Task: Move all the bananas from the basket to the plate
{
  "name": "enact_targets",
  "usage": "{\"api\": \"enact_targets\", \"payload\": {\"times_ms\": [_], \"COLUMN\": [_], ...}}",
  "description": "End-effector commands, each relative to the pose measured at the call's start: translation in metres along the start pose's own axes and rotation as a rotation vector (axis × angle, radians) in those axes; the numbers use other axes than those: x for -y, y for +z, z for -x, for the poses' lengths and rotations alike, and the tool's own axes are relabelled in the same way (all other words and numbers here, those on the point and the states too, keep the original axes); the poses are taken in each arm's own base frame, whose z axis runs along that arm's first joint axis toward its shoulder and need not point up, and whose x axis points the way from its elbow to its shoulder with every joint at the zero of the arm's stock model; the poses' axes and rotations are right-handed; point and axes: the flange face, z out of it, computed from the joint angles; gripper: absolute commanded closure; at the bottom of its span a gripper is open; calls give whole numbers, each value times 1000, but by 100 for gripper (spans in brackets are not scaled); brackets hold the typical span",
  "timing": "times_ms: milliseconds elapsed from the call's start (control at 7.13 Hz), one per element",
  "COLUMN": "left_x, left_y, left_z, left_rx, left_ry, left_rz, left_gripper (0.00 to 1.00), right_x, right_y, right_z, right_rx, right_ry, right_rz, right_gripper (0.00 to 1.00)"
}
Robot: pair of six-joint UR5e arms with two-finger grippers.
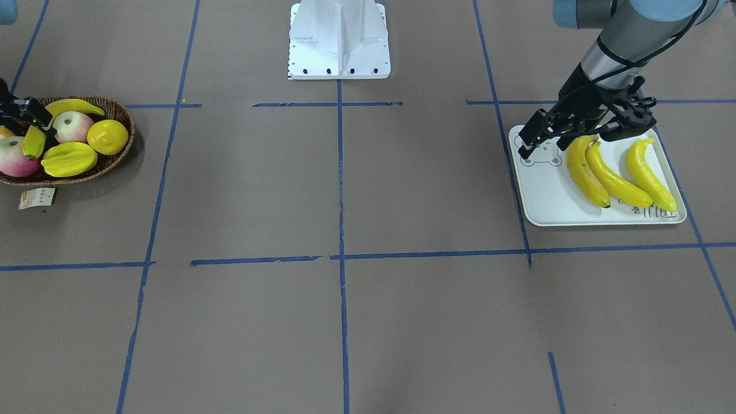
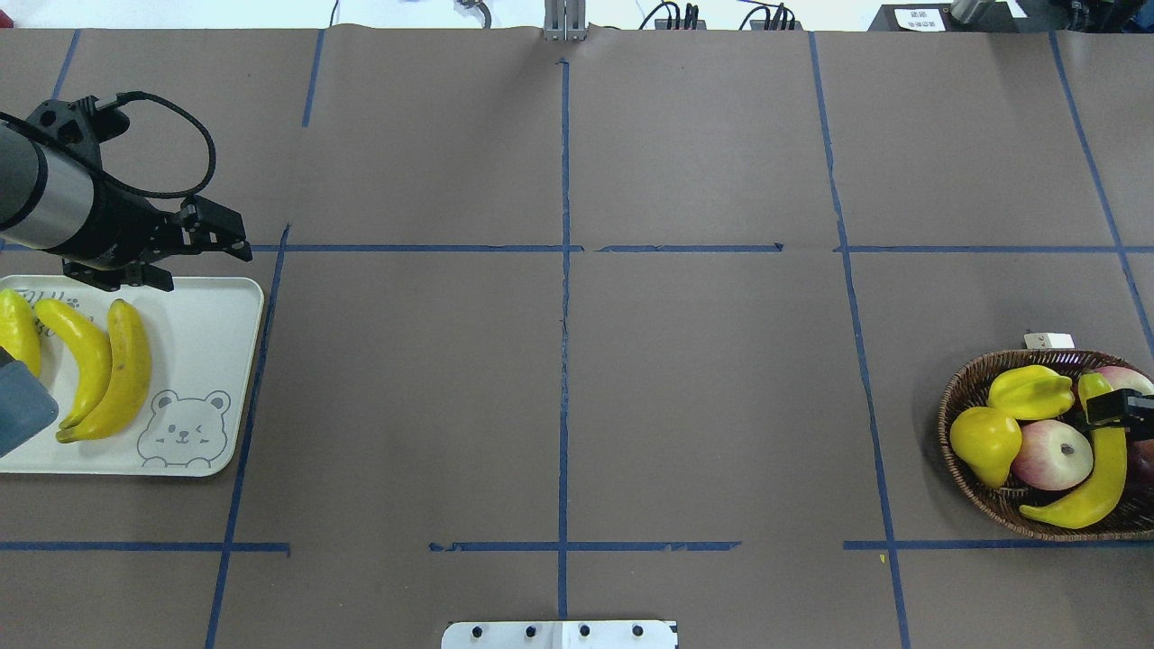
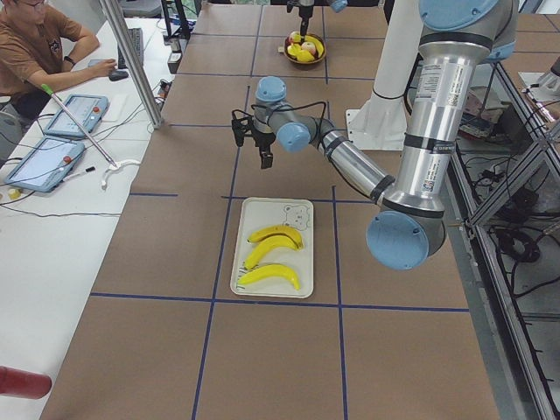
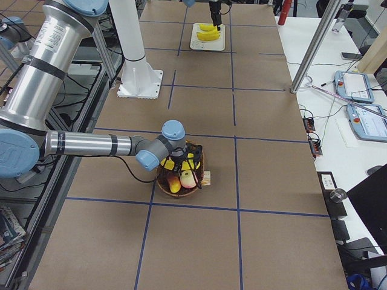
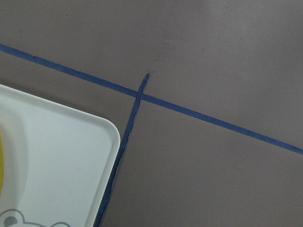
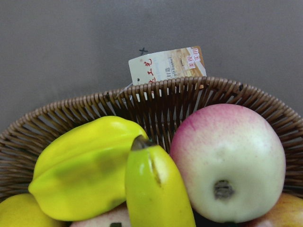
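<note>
Bananas (image 1: 609, 175): three lie on plate (image 1: 546, 201); left hand (image 2: 209, 267) open above its corner. Right hand (image 2: 1118, 407) closing on fourth banana (image 2: 1095, 482) in basket (image 2: 969, 379).

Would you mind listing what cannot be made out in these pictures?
Right gripper: cut off by the overhead view's right edge and the front-facing view's left edge, so how far it has closed on the basket banana cannot be judged.
Right wrist view: shows nothing of the gripper itself.
Outermost plate banana: partly hidden overhead by the left arm's joint cap.
Basket tag: some finer print too blurred to read.
</note>
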Motion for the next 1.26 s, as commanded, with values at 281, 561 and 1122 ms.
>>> {"api": "enact_targets", "payload": {"times_ms": [281, 561, 1122], "left_x": [-3, -4, -10], "left_y": [-5, -6, -11], "left_z": [2, 1, -18], "left_rx": [-4, -7, -43], "left_ry": [1, 3, 28], "left_rz": [-6, -4, 3], "left_gripper": [1, 1, 1], "right_x": [9, 15, 57], "right_y": [-26, -61, -79], "right_z": [-13, -25, 39], "right_rx": [42, 167, 294], "right_ry": [57, 65, 7], "right_rz": [-20, 21, 78], "right_gripper": [100, 100, 100]}}
